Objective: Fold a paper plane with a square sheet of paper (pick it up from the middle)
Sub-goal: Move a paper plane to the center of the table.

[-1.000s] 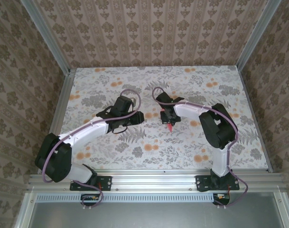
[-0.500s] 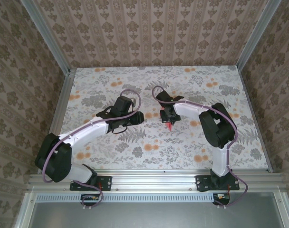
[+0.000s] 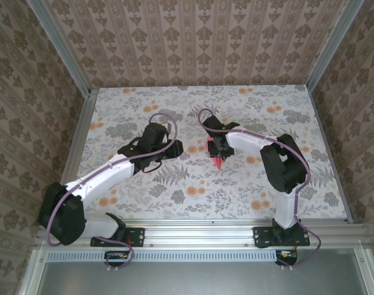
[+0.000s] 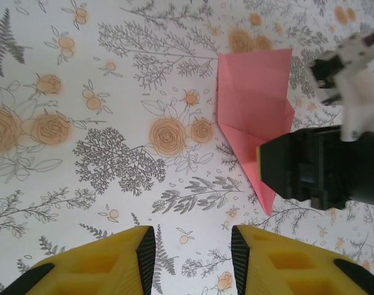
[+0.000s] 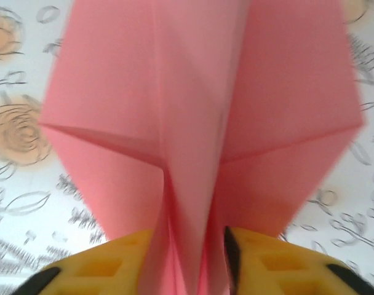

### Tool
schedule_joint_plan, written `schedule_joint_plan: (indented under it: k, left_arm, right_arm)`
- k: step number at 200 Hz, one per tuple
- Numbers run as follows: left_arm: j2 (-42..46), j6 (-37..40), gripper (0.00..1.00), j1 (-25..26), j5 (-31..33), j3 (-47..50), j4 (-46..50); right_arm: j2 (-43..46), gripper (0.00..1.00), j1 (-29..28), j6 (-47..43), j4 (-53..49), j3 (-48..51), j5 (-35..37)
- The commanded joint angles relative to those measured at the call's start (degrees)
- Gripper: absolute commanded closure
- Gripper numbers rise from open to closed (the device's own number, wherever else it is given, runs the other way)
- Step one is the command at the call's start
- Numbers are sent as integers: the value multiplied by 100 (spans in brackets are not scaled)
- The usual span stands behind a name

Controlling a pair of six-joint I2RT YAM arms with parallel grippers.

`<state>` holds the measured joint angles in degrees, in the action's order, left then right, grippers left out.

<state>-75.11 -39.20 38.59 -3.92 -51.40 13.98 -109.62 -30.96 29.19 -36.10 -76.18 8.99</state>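
Salmon-pink folded paper plane stood mid-way across the floral-printed table, its keel between the narrow jaws of my right gripper. Whether they gripped it or stood loose, I couldn't tell. My left gripper, at its nine o'clock, was narrowly parted and empty. Slack jaws might have let it topple, its folds springing open.

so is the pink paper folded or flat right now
Folded. The paper plane shows diagonal creases and tapers to a point; its raised centre ridge sits between the fingers of the right gripper.
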Motion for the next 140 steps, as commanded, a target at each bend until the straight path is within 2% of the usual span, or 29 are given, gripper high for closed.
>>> schedule_joint_plan:
  k: [1, 18, 37, 50, 62, 69, 80, 103, 116, 140]
  left_arm:
    - [198, 69, 60, 8, 371, 68, 88]
    - [313, 124, 58, 8, 565, 89, 107]
    - [526, 233, 56, 0, 1097, 127, 237]
    - [750, 333, 50, -41, 1471, 216, 304]
    - [1006, 484, 44, -88, 1859, 349, 286]
    - [1154, 607, 38, -110, 2153, 431, 290]
    - [1400, 808, 30, -168, 2571, 595, 267]
    - [1774, 1084, 11, -403, 3330, 934, 256]
    - [1876, 1175, 9, -582, 3766, 1011, 404]
    - [1921, 1304, 5, -998, 4412, 1103, 663]
  right_arm:
    - [704, 56, -7, -182, -385, -344, 260]
    - [1033, 51, -21, -299, -459, -384, 332]
    - [1770, 45, -68, -438, -331, -239, 782]
    - [2420, 37, -68, -640, 10, 30, 1055]
    - [3043, 26, -68, -896, 353, 324, 1462]
    - [3453, 13, -60, -1085, 644, 564, 1756]
    - [3969, 1, -35, -1488, 1223, 1058, 2179]
    - [4826, 0, 259, -2287, 2646, 2325, 2660]
    - [5057, 0, 545, -2528, 3132, 2948, 2600]
    - [4984, 0, 1185, -2393, 3537, 3645, 2445]
